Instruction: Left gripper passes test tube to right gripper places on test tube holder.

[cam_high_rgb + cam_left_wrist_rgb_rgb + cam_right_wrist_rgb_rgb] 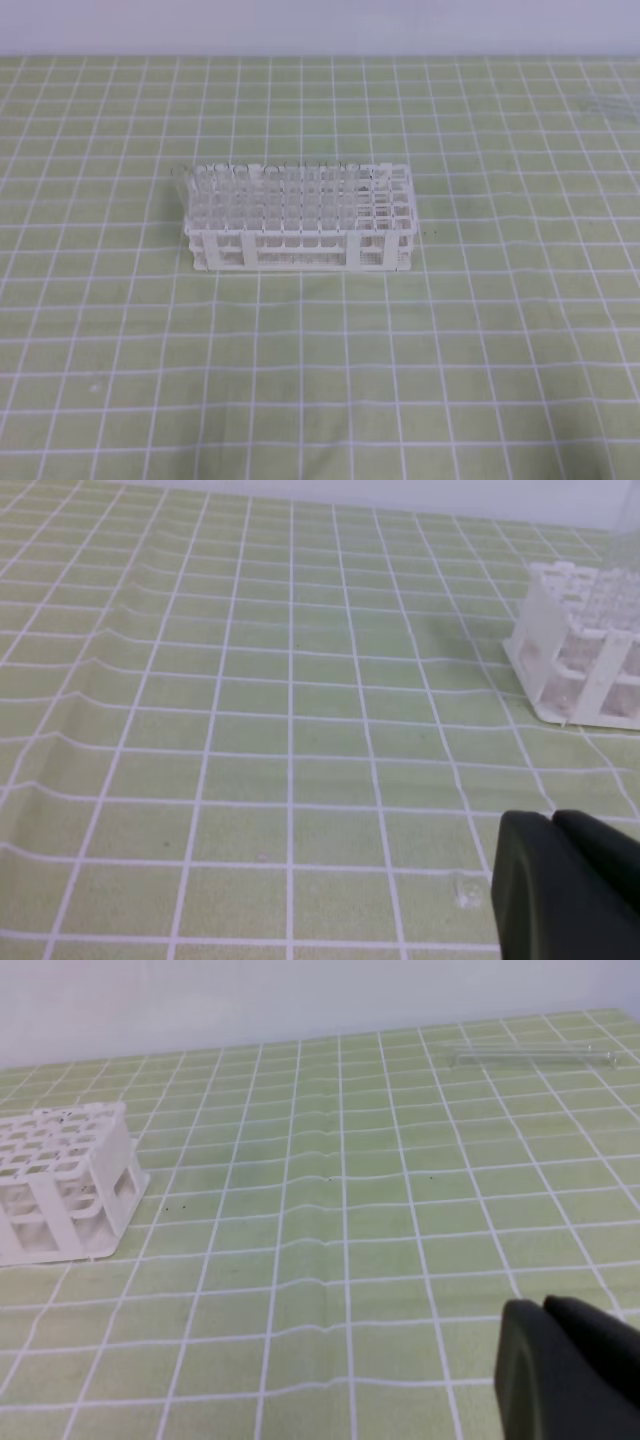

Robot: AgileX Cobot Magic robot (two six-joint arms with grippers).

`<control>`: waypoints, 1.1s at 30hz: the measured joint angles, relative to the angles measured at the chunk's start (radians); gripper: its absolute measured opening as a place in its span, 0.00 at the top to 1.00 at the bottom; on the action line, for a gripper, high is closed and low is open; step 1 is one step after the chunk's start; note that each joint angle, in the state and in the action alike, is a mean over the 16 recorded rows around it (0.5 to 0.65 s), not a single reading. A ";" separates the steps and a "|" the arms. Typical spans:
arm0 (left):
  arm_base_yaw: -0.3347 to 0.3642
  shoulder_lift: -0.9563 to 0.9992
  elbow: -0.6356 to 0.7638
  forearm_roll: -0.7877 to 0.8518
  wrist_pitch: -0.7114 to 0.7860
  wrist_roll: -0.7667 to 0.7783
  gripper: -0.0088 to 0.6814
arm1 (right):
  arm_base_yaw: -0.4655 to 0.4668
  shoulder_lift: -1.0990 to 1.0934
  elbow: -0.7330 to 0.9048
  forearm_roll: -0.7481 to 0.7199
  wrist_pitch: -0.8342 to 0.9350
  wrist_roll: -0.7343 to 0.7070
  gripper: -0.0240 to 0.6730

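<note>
The white test tube holder [300, 225] stands mid-table, with several clear tubes upright in its left and middle holes. A clear test tube [530, 1057] lies flat on the green checked cloth, far from the holder; it shows faintly at the far right edge of the high view [608, 105]. Neither arm appears in the high view. My left gripper [552, 822] shows low right in its wrist view, shut and empty, with the holder's end [585, 650] ahead to its right. My right gripper [543, 1308] is also shut and empty, with the holder [60, 1180] off to its left.
The green cloth with white grid lines [320, 380] covers the whole table and lies in slight ripples [120, 650]. A pale wall [320, 25] runs behind the table's far edge.
</note>
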 joint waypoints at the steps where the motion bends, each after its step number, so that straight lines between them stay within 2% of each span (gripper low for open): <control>1: 0.000 0.000 0.000 0.000 0.000 0.000 0.99 | 0.000 0.000 0.000 0.000 0.000 0.000 0.99; 33: 0.000 -0.004 0.001 0.000 -0.001 0.000 0.99 | 0.000 0.002 0.000 0.000 0.000 0.000 0.99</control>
